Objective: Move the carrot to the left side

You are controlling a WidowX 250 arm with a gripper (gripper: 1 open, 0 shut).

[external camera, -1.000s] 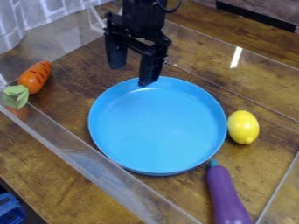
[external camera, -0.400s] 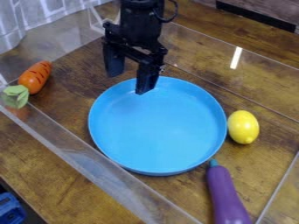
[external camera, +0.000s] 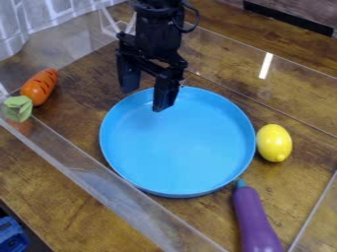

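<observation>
The carrot (external camera: 41,86) is a small stubby orange-red toy with dark groove lines. It lies at the far left of the wooden table, with its green top attached. My black gripper (external camera: 145,87) hangs open and empty above the far left rim of the blue plate (external camera: 179,182). Its two fingers point down, well to the right of the carrot and apart from it.
A yellow lemon (external camera: 274,143) lies right of the plate. A purple eggplant (external camera: 255,220) lies at the front right. A clear plastic wall (external camera: 118,192) runs along the front and left edges of the table (external camera: 79,128).
The gripper has moved slightly left and down toward the plate's far left rim. The carrot and other objects have not moved.
</observation>
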